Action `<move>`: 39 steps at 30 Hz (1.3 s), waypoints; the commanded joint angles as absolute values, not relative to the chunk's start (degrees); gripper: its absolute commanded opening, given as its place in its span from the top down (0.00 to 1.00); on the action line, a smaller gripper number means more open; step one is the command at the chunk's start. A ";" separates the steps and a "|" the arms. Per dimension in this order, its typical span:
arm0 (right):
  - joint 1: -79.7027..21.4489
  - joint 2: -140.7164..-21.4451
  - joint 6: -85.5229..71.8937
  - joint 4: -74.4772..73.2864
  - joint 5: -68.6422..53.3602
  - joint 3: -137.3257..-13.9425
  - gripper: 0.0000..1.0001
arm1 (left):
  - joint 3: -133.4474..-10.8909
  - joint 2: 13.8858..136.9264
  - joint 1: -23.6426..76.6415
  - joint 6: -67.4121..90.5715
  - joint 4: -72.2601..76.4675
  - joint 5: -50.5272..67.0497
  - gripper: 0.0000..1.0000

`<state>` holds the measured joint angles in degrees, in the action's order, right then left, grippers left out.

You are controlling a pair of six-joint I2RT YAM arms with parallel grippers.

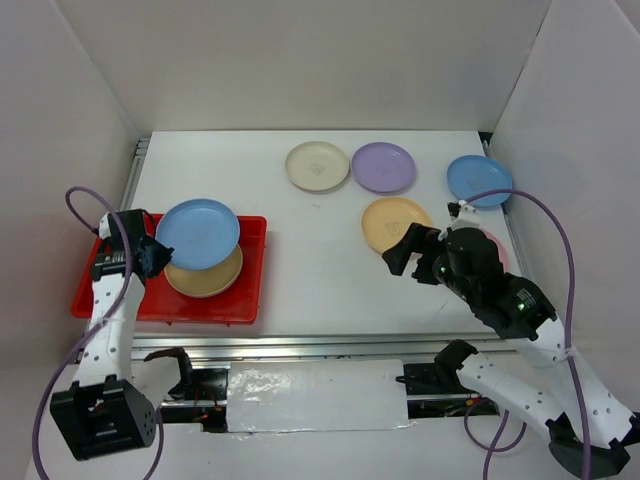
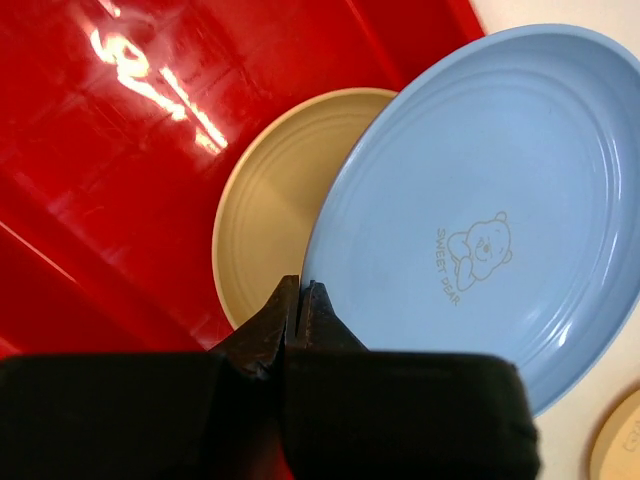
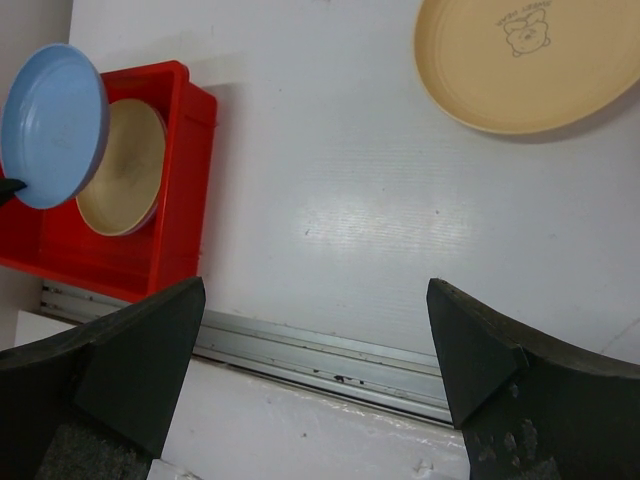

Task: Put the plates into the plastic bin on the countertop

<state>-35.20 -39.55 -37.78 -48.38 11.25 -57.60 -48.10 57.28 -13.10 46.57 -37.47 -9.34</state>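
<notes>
- Fingers of the left end effector (image 2: 300, 300) are pressed together on the near rim of a light blue round plastic plate (image 2: 480, 200) printed with a small bear emblem. The rest of the plate extends away from the fingertips.
- This held plate sits over the right half of the bright red rectangular plastic bin (image 1: 256, 262), at the left of the worktop.
- Under it, a tan round plastic plate (image 1: 208, 280) lies flat on the bin's floor and is partly covered by the blue one. I cannot tell whether the two plates touch.
- The right end effector (image 3: 315, 300) hovers over the white matte worktop (image 3: 330, 200) with its fingers spread wide and nothing between them.
- A yellow-orange round plate (image 3: 520, 70) with the same bear emblem lies flat on the worktop just ahead of the right end effector.
- Farther back, a cream round plate (image 1: 317, 165) and a purple round plate (image 1: 383, 166) lie side by side, with a second light blue plate (image 1: 479, 180) near the right rail.
- A pink plate (image 1: 498, 248) is mostly hidden beneath the right arm.
</notes>
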 commanded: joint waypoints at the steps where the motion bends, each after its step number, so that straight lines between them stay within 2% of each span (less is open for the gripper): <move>1: -34.80 -39.99 -37.09 -43.95 10.55 -56.95 0.00 | -48.87 51.95 -13.09 46.41 -38.58 -11.33 1.00; 4: -34.72 -40.52 -37.18 -43.42 9.85 -56.95 0.00 | -47.99 51.41 -13.80 45.27 -37.53 -9.94 0.97; 7: -34.72 -40.78 -37.09 -43.33 9.84 -57.22 0.00 | -47.90 54.13 -14.33 44.47 -37.53 -8.44 0.99; 10: -34.72 -40.78 -36.91 -43.68 10.02 -57.83 0.00 | -46.76 55.11 -14.41 44.38 -36.74 -8.17 0.86; 11: -34.72 -40.78 -37.00 -43.77 10.19 -57.92 0.00 | -46.32 54.76 -14.33 44.47 -36.56 -8.43 0.77; 12: -34.72 -40.78 -36.91 -43.86 10.20 -57.92 0.00 | -46.14 54.58 -14.50 44.65 -36.65 -8.79 0.60; 13: -34.72 -40.78 -36.91 -43.77 10.20 -58.01 0.00 | -45.97 54.41 -14.68 44.56 -37.00 -9.22 0.52; 14: -34.80 -40.87 -36.91 -43.68 10.20 -58.09 0.00 | -45.97 53.88 -14.68 44.47 -37.09 -9.32 0.35; 17: -34.89 -41.22 -36.91 -43.86 10.19 -58.27 0.00 | -47.72 52.74 -14.68 44.04 -39.36 -10.28 0.01; 22: -34.89 -41.48 -37.26 -43.51 11.51 -58.18 0.00 | -51.59 48.61 -9.16 43.24 -39.12 -6.79 0.01; 25: -34.28 -41.22 -38.40 -42.89 13.88 -57.66 0.00 | -52.91 50.27 2.94 45.51 -33.86 -4.57 0.01; 26: -33.93 -40.79 -39.37 -42.63 14.67 -57.40 0.00 | -53.87 53.32 12.04 46.31 -31.75 -6.40 0.01; 28: -33.40 -40.61 -40.51 -42.36 18.00 -56.52 0.00 | -57.73 61.73 22.01 47.37 -29.63 -10.61 0.01; 29: -33.14 -40.26 -42.26 -43.06 19.50 -56.34 0.00 | -60.09 65.35 31.81 47.81 -29.45 -16.38 0.01; 32: -31.99 -38.42 -45.43 -44.73 24.78 -55.64 0.00 | -71.95 82.13 43.47 45.79 -29.35 -20.04 0.01; 34: -30.94 -36.57 -46.31 -45.00 26.10 -55.20 0.00 | -81.53 94.49 45.69 45.35 -29.62 -19.43 0.01; 36: -29.72 -34.02 -45.62 -44.74 25.75 -54.76 0.00 | -89.07 101.22 46.84 45.62 -28.14 -18.29 0.01; 39: -27.70 -33.66 -43.69 -45.96 23.91 -55.28 0.00 | -95.70 113.43 46.41 47.19 -24.19 -15.31 0.01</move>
